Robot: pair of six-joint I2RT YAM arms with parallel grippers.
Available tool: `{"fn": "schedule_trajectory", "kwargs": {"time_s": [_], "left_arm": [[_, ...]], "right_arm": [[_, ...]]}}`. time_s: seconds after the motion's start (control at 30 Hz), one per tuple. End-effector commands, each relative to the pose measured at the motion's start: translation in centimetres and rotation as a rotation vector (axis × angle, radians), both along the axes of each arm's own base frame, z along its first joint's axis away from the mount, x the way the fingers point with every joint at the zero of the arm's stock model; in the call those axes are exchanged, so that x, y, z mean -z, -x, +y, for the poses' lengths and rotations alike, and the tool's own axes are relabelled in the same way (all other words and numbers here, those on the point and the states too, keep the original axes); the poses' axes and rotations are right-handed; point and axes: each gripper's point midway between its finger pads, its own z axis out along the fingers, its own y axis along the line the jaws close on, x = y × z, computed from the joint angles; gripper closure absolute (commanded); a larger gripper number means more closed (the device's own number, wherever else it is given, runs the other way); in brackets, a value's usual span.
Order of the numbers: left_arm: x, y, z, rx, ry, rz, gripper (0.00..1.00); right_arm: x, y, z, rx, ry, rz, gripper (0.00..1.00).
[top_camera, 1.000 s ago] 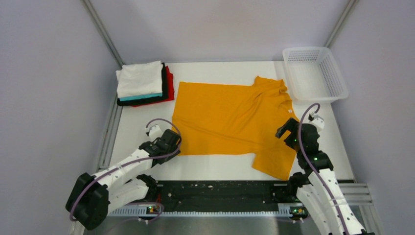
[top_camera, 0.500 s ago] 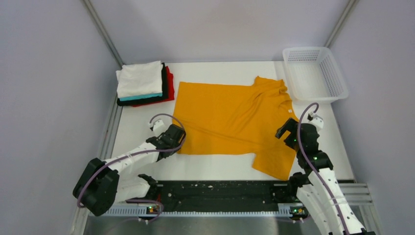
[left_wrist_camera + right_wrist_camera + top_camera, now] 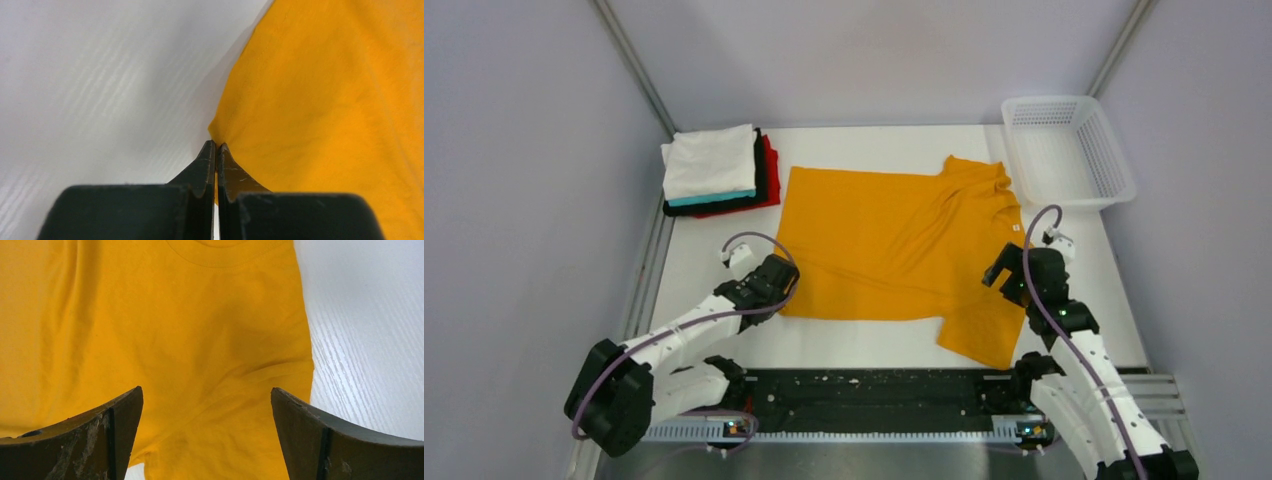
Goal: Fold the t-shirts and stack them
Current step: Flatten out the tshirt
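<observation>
The orange-yellow t-shirt [image 3: 894, 240] lies spread flat mid-table, collar to the right. My left gripper [image 3: 781, 287] is at its near-left hem corner; in the left wrist view the left gripper [image 3: 216, 146] is shut on the edge of the orange shirt [image 3: 325, 100], with a sliver of cloth pinched between the jaws. My right gripper [image 3: 1002, 272] hovers over the near sleeve area. In the right wrist view the right gripper [image 3: 207, 396] stands wide open above the orange shirt [image 3: 175, 330], collar at the top. A stack of folded t-shirts [image 3: 714, 168], white on top, sits at the far left.
A white plastic mesh basket [image 3: 1114, 165] stands at the far right corner. Bare white table [image 3: 714, 240] shows left of the shirt and along the right edge. A black rail [image 3: 874, 390] runs along the near edge between the arm bases.
The left gripper has moved onto the shirt's near-left corner and shut on it. The right gripper has shifted slightly down and left over the shirt and stays open.
</observation>
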Motion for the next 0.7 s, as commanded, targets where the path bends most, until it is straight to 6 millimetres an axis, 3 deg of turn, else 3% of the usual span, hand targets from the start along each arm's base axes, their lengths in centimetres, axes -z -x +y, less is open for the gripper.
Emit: {"fn": "schedule_trajectory", "kwargs": {"time_s": [0.0,0.2,0.33,0.53,0.67], "left_arm": [[-2.6,-0.7,2.6,-0.069,-0.065,-0.081,1.00],[-3.0,-1.1,3.8,-0.104,-0.033,-0.093,1.00],[-2.8,-1.2,2.9,-0.077,0.024,-0.109,1.00],[-1.8,-0.3,3.1,-0.075,0.037,-0.099,1.00],[-1.6,-0.4,2.6,-0.059,0.052,-0.092,1.00]], "right_arm": [[-2.3,-1.5,2.4,-0.122,-0.006,-0.036,0.04],[-2.3,0.4,7.1,-0.271,0.119,0.060,0.06],[-0.9,4.6,9.7,-0.420,0.168,0.244,0.11],[1.5,12.6,10.4,-0.532,0.192,0.525,0.18],[3.5,15.1,10.4,-0.563,0.198,0.646,0.23]]}}
